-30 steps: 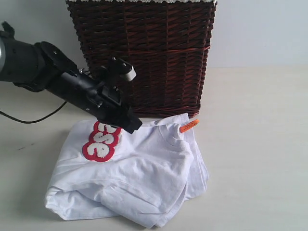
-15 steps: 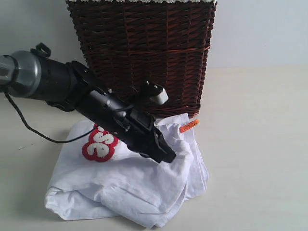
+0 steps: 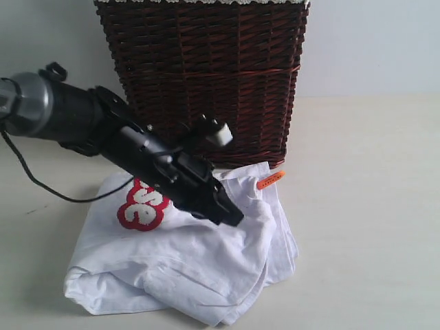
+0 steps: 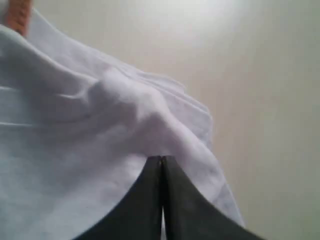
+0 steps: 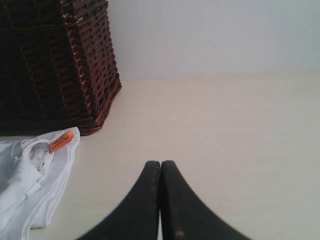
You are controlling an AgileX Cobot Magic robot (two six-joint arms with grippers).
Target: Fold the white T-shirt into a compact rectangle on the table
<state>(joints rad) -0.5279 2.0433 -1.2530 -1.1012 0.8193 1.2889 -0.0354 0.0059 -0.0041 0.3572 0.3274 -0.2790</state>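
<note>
The white T-shirt (image 3: 185,265) lies crumpled on the surface (image 3: 371,206), just in front of the basket (image 3: 206,69). The left tool (image 3: 234,218), closed and empty, sits over the shirt's middle, slightly back from half a second ago. The right tool (image 5: 160,164), also closed, hangs over bare surface.

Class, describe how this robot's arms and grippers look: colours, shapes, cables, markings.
The left arm is matte black and tubular, with a silver-grey cylindrical segment, a thin black cable and a small white block near the wrist. The left gripper and right gripper each have two smooth black fingers tapering to a point. No markings show.
</note>
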